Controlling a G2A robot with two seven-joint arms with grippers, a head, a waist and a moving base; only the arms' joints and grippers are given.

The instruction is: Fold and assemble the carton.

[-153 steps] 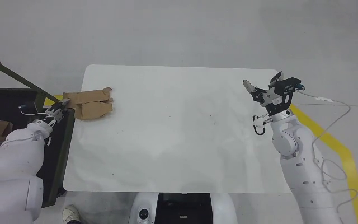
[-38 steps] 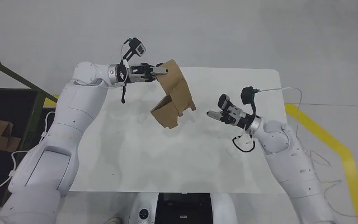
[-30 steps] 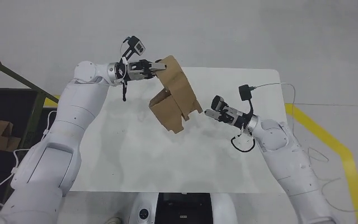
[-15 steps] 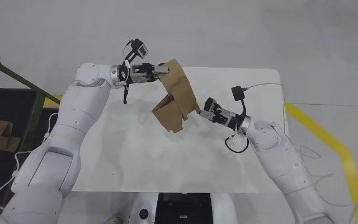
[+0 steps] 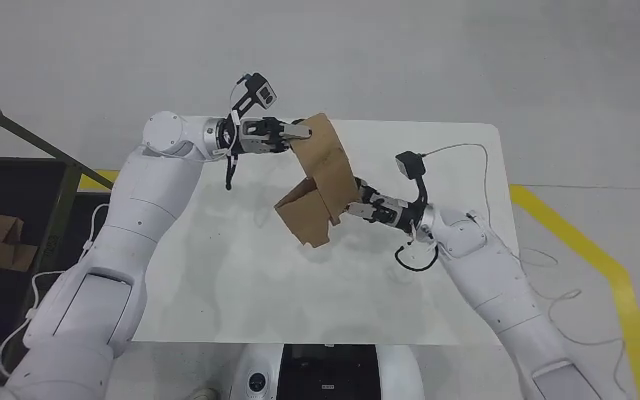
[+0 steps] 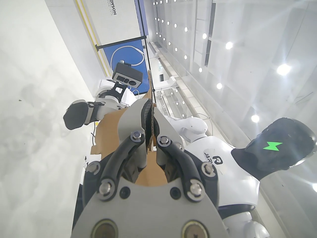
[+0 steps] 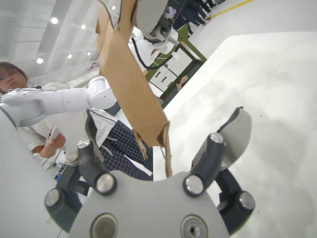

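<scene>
The brown carton [image 5: 322, 178] hangs half unfolded above the middle of the white table [image 5: 240, 290]. My left gripper [image 5: 297, 130] is shut on its upper edge; in the left wrist view the fingers [image 6: 133, 122] pinch the cardboard rim [image 6: 150, 115]. My right gripper [image 5: 352, 212] sits at the carton's lower right corner. In the right wrist view it [image 7: 161, 132] is open, and the carton [image 7: 128, 80] dips a corner flap [image 7: 166, 147] into the gap, apart from both fingers.
A dark bin on a green frame [image 5: 40, 200] stands off the table's left side. A thin cable [image 5: 455, 150] loops from the right wrist over the table's far right. A yellow floor line [image 5: 580, 240] runs to the right.
The carton, earlier flat at the table's left edge, is now held up over the middle. In the last second my right gripper has moved left to its lower corner.
</scene>
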